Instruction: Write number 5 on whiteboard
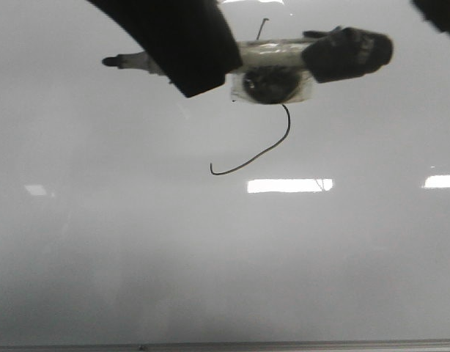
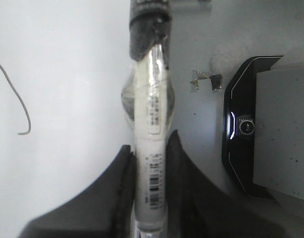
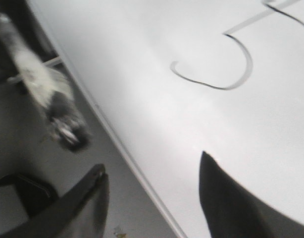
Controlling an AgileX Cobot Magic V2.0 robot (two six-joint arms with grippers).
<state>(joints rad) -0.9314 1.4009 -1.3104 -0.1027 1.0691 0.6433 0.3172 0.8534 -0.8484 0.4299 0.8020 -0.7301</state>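
Marker (image 1: 210, 62) lies crosswise over the whiteboard (image 1: 137, 242), tip leftward, clamped by left pincer (image 2: 151, 163); right pincer (image 3: 152, 198) gapes.

Black-edged device (image 2: 243, 126) with round lens, scraps of debris (image 2: 205, 80) nearby — floor

So the whiteboard (image 1: 137, 257) is a big glossy grey-white sheet filling pretty much the whole front view, with a thin metal edge strip (image 1: 283, 343) running along 6 o'clock. The number 5 (image 1: 262, 147) is drawn thin and black up around 12 o'clock, its top partly hidden.
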